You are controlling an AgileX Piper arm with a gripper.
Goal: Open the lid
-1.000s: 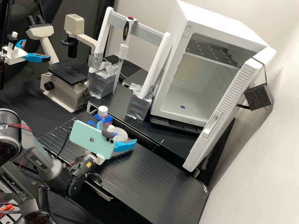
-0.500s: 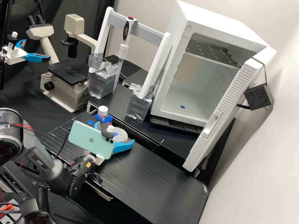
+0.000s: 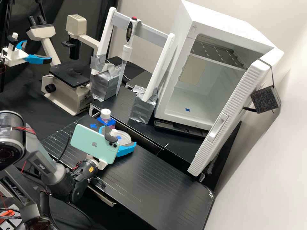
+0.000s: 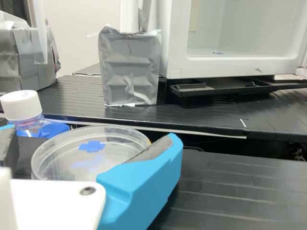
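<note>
None of the lifting was done: the clear lid [image 4: 117,149] appeared seated on its round dish [image 4: 53,172], on the black bench [image 4: 240,191]. My gripper [image 4: 91,136] stood closed around both, with no firm hold I could confirm. Raising was left.

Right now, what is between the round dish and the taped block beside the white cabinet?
No object, just the raised black shelf, in the wrist view.

White lettering [image 3: 42,167] on arm [image 3: 54,172], yellow label [image 3: 91,169] at its wrist [image 3: 83,167], logo [image 3: 94,144] on phone [image 3: 82,139]
</note>
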